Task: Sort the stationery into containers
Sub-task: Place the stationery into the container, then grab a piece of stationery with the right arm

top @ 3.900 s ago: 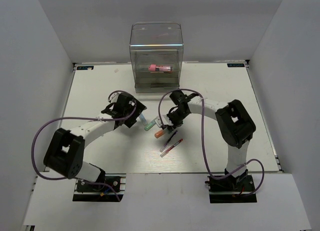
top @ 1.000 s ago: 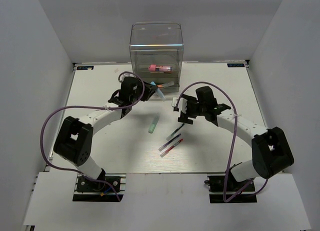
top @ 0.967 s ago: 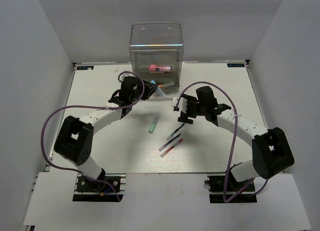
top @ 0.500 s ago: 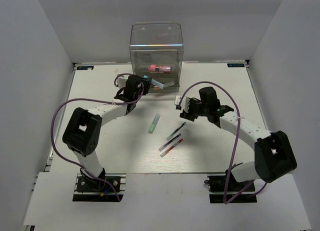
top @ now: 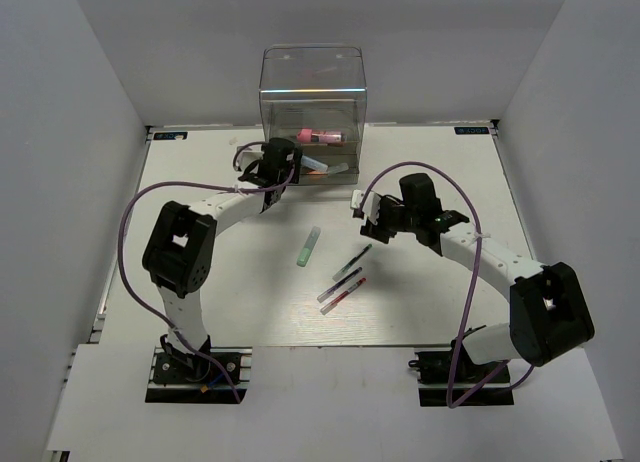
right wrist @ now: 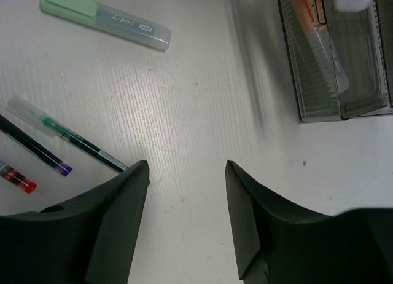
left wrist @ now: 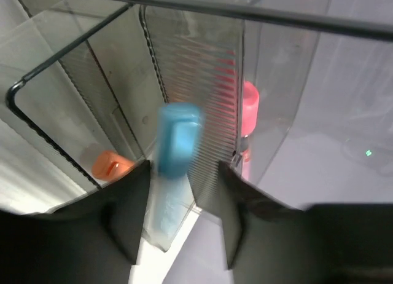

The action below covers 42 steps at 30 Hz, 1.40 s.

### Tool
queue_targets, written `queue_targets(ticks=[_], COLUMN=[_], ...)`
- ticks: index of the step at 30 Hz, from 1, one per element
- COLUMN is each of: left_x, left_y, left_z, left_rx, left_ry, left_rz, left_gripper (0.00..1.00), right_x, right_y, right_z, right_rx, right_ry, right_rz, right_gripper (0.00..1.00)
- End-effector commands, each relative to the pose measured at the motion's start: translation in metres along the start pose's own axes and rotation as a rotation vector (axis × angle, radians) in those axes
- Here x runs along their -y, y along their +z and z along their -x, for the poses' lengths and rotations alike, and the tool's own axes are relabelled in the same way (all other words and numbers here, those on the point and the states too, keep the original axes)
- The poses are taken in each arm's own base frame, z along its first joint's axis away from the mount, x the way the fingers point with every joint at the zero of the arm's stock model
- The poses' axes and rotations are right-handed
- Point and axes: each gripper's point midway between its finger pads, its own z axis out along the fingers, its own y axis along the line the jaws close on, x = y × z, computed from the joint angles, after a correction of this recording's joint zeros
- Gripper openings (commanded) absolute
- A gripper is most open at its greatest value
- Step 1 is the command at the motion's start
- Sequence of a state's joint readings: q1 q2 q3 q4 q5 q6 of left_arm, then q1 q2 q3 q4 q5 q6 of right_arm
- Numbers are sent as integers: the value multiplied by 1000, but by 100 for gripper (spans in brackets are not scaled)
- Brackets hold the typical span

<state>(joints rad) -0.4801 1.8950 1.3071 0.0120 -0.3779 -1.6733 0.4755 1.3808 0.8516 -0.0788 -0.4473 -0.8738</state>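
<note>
The left jaws stand spread at the clear cabinet's (top: pixel 312 82) pulled-out drawer, a blurred blue marker (left wrist: pixel 178 139) between them, touching neither. The right jaws are spread and empty above the worktop (top: pixel 200 272), near the green highlighter (right wrist: pixel 104 18) and three pens (top: pixel 341 282).
</note>
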Motion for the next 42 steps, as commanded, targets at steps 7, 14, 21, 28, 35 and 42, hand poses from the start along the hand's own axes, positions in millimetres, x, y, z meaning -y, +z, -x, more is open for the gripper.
queue_targets(ticks=[7, 14, 21, 28, 35, 42], left_x=[13, 36, 0, -106, -148, -170], left_y=[-15, -45, -111, -182, -227, -241], left_z=[3, 3, 31, 76, 91, 100], left_rx=[-1, -53, -99, -65, -100, -90], left_ry=[-13, 36, 223, 384, 427, 440], left_rz=[2, -75, -47, -16, -23, -12], left_gripper=[66, 61, 23, 57, 78, 78], right_x=[-14, -22, -49, -54, -69, -76], right_y=[-2, 7, 33, 74, 102, 117], right_z=[14, 21, 22, 21, 25, 14], right_rx=[81, 132, 245, 203, 159, 86], right_ry=[-45, -154, -449, -622, -735, -779], right_rz=[81, 190, 429, 618, 734, 742], right_gripper=[68, 66, 52, 59, 64, 65])
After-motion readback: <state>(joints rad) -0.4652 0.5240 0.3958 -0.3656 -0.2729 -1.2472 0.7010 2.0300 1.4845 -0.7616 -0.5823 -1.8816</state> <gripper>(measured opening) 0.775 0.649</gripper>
